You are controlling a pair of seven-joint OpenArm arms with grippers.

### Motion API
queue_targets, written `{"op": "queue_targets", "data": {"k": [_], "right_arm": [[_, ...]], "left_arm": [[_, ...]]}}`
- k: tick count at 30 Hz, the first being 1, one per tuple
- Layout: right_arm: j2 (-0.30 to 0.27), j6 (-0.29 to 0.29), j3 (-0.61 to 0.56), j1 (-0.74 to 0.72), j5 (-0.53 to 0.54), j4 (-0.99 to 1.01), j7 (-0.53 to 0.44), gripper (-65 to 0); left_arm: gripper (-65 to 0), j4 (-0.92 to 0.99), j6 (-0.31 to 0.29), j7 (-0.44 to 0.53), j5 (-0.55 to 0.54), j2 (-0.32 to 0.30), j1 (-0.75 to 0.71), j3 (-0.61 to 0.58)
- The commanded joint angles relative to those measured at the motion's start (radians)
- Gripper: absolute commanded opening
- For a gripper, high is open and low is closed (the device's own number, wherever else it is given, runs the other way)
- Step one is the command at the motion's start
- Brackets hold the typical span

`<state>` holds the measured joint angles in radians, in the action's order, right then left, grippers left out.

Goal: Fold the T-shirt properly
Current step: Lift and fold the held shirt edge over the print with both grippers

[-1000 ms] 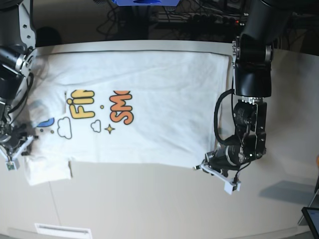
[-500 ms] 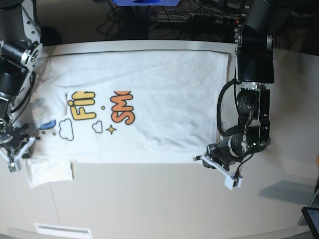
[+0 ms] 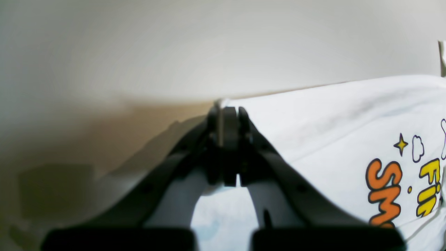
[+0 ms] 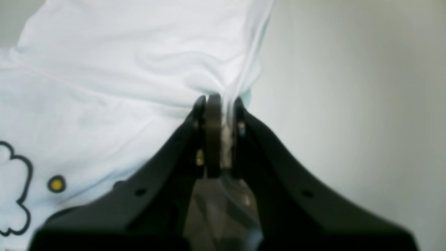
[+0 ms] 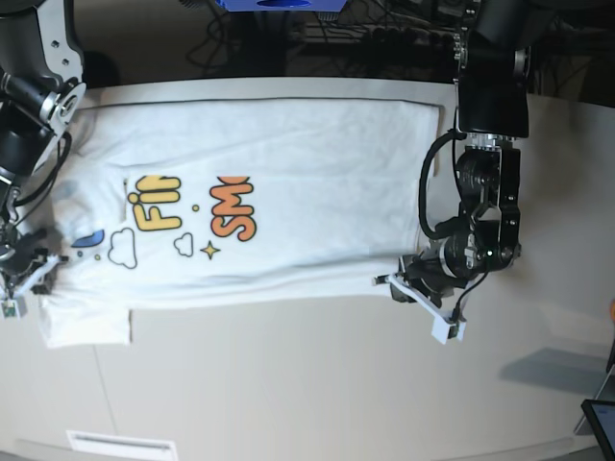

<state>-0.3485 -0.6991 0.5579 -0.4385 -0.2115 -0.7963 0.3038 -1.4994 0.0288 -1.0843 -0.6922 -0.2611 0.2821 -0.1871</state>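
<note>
The white T-shirt (image 5: pixel 288 163) lies spread across the table, its orange and yellow lettering (image 5: pixel 192 206) facing up and one sleeve (image 5: pixel 86 322) at the front left. My left gripper (image 5: pixel 387 282) is shut on the shirt's front right hem corner. The left wrist view shows that gripper (image 3: pixel 224 111) pinching the corner of the T-shirt (image 3: pixel 331 132). My right gripper (image 5: pixel 29 274) is shut on the cloth at the left end, just above the sleeve. In the right wrist view the T-shirt (image 4: pixel 122 52) bunches into the closed right gripper (image 4: pixel 216 104).
The pale table (image 5: pixel 288 384) runs bare in front of the shirt to its front edge, where a white label (image 5: pixel 120 445) sits. A dark screen corner (image 5: pixel 601 423) shows at the lower right. Cables and a blue object (image 5: pixel 279 4) lie behind the table.
Both grippers have moved toward the back of the table, drawing the shirt's front edge with them. The sleeve has shifted slightly the same way.
</note>
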Motion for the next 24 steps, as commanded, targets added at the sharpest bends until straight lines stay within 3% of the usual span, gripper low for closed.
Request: {"op": "queue_targets", "data": {"k": [1,12,18,24], "right_arm": [[-0.021,0.001,0.024,-0.029,0.013,-0.024,-0.027,-65.0],[-0.021,0.001,0.067,-0.029,0.014,-0.024,-0.027,-65.0],[-0.027,0.001,0.067,0.016,0.133,-0.056,-0.027,-65.0],[-0.019,0.001,0.066,0.057,0.146,-0.165,0.038,-65.0]], "left_arm": [[-65.0,-0.042,-0.002,0.011,-0.010,-0.017,0.019,0.004],[-65.0,-0.102,-0.002,-0.027,-0.010,-0.036,-0.033,0.005],[-65.0,-0.165,-0.002,-0.029,-0.010,-0.054,-0.079,0.005],[-65.0,-0.206,-0.002,-0.029,-0.010,-0.068,-0.113,0.007]]}}
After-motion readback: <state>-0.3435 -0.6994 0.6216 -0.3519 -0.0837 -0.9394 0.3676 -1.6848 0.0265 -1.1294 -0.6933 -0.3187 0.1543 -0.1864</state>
